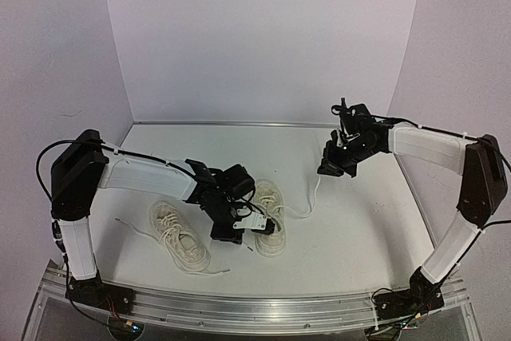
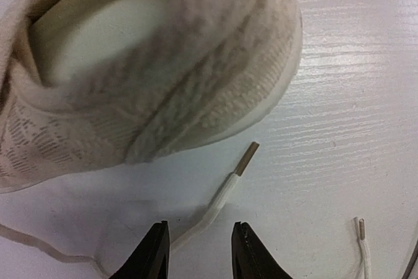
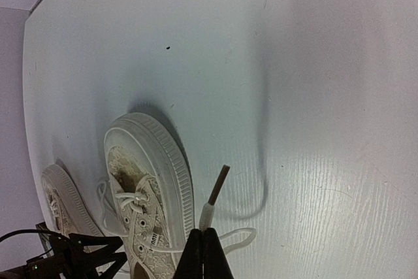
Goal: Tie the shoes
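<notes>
Two cream-white sneakers lie on the white table: the left shoe (image 1: 179, 233) and the right shoe (image 1: 271, 212). My left gripper (image 1: 236, 235) is low beside the right shoe's heel (image 2: 163, 76). It is open (image 2: 199, 253), and a loose lace end (image 2: 221, 198) with a metal tip lies on the table between its fingers. My right gripper (image 1: 330, 167) is raised to the right of the right shoe (image 3: 151, 191). It is shut (image 3: 203, 243) on the other lace end (image 3: 210, 212), whose brown tip sticks up past the fingers. That lace (image 1: 313, 197) hangs down to the shoe.
A second lace tip (image 2: 361, 236) lies on the table nearer the front edge than my left gripper. The left shoe's laces (image 1: 132, 227) trail loose to the left and toward the front edge. White walls stand at the back and sides. A metal rail (image 1: 255, 305) runs along the near edge.
</notes>
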You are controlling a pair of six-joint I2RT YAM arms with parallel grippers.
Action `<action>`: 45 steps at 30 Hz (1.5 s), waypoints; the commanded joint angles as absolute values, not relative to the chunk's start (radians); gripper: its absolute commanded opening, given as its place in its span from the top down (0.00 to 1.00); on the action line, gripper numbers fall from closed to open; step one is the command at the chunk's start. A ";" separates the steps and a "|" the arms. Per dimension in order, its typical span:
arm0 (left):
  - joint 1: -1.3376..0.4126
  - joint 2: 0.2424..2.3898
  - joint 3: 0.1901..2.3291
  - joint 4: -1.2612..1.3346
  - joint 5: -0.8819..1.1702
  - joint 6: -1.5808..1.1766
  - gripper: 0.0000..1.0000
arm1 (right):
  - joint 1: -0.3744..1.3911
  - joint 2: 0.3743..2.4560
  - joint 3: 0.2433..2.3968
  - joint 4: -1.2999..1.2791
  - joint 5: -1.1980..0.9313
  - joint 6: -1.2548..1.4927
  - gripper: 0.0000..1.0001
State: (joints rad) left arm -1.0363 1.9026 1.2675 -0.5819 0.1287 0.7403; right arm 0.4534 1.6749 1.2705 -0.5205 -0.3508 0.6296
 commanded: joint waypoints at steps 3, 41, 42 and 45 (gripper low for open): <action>-1.045 1.928 1.239 -0.566 0.156 0.801 0.65 | 0.445 1.615 1.258 -0.514 -0.360 0.644 1.00; -1.181 1.429 1.253 -0.696 0.027 0.361 1.00 | 0.726 1.921 1.786 -0.353 -0.678 0.680 1.00; -1.190 1.415 1.248 -0.697 0.023 0.350 1.00 | 0.747 1.962 1.814 -0.351 -0.687 0.680 1.00; -1.208 1.378 1.235 -0.701 0.011 0.308 1.00 | 0.805 2.060 1.890 -0.352 -0.723 0.677 1.00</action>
